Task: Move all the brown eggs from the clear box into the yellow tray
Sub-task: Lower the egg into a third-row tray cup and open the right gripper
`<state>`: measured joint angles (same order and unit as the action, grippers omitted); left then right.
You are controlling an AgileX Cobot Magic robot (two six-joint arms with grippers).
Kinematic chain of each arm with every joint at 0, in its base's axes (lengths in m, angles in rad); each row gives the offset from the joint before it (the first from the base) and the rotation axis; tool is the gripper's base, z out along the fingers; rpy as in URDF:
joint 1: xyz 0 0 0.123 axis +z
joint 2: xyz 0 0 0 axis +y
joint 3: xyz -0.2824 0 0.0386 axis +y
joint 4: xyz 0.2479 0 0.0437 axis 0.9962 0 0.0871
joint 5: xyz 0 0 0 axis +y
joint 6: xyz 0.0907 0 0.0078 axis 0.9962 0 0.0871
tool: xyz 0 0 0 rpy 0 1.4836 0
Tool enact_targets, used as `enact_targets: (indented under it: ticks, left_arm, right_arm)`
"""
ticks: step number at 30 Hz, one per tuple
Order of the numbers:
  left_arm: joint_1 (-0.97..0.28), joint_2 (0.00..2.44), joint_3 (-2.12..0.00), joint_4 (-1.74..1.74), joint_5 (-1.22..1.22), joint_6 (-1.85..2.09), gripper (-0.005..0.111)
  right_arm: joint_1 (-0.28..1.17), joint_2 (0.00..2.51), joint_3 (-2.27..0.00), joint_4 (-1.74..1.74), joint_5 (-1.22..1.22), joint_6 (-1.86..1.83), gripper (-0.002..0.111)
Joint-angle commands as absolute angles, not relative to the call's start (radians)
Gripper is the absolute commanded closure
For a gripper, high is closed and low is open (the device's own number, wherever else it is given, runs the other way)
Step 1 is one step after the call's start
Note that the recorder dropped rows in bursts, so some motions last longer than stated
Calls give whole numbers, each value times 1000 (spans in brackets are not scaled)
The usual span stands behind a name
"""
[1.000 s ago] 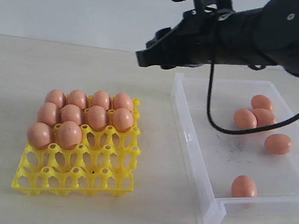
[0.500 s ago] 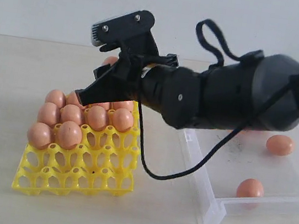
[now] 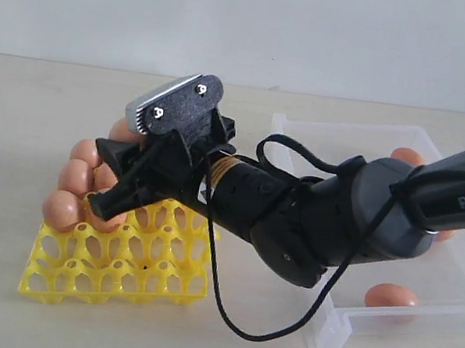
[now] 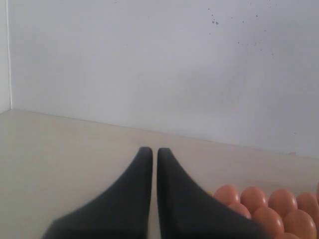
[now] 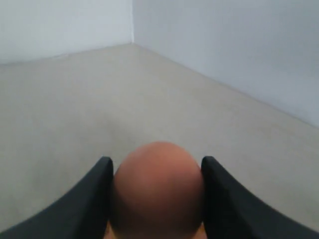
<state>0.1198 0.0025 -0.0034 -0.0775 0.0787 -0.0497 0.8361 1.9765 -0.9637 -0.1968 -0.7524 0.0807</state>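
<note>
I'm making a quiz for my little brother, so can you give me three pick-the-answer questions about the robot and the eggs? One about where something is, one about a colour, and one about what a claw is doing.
1. Where is the right gripper?
A. Over the tray
B. Down on the floor
C. High up by the ceiling

2. What colour is the tray?
A. Blue
B. Yellow
C. Green

3. What is the right gripper doing?
A. Standing open with nothing in it
B. Shut on an egg
C. Holding a spoon

Answers:
1 A, because the outside view shows its fingers just above the tray's cups.
2 B, because the tray's plastic lattice is bright yellow.
3 B, because the right wrist view shows an egg squeezed between both fingers.
</note>
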Motion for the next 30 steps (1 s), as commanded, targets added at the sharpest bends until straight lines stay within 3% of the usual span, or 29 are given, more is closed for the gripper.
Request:
enact_targets:
  ticks: [1, 30]
  left_arm:
    - [118, 0, 0, -86, 77, -59, 103]
    - [118, 0, 0, -86, 77, -59, 103]
  right_arm:
    - [798, 1996, -955, -332, -725, 180, 109]
    - [777, 2106, -957, -262, -729, 171, 108]
